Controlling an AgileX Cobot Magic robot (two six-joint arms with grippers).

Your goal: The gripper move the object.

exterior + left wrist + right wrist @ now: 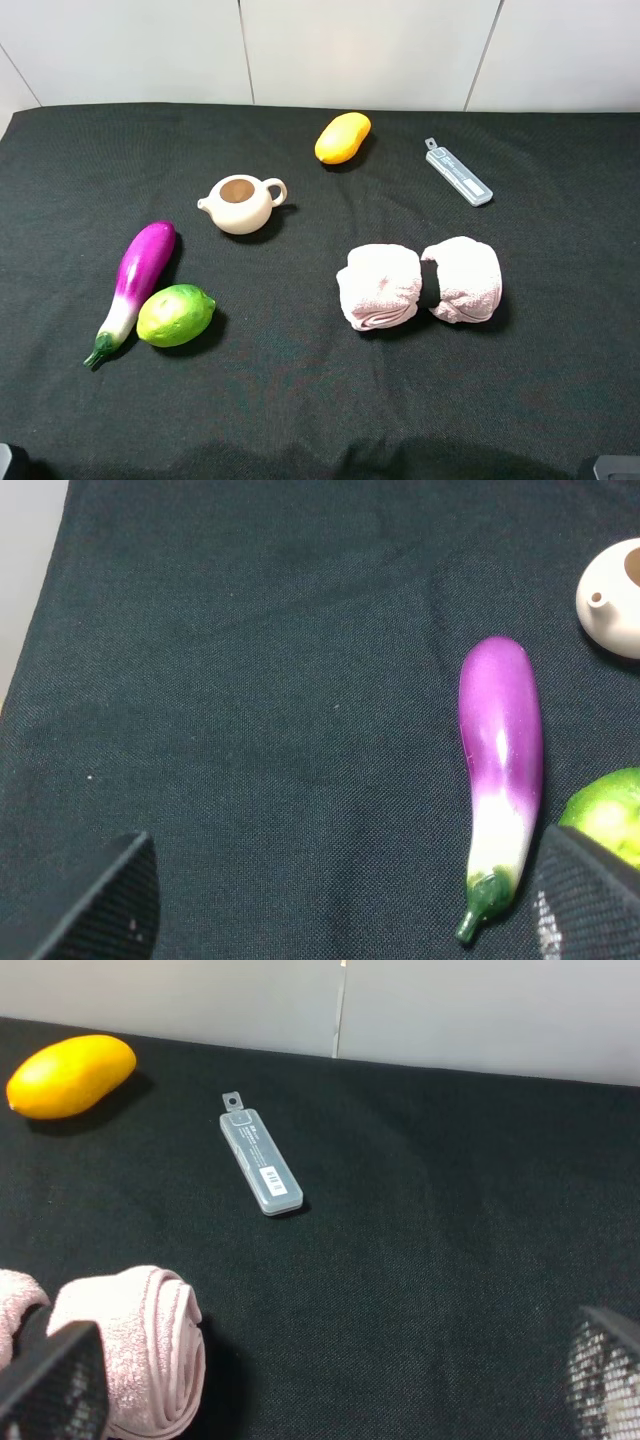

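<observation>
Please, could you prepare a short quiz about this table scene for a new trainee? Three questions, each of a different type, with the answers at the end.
1. True or false: the teapot has its lid on.
2. Which thing lies nearest to the mango? A. the grey plastic case B. the lime C. the eggplant
3. Fill the gap: the rolled towels are ___ in colour.

Key: 1. False, its top is open. 2. A. 3. pink.
</observation>
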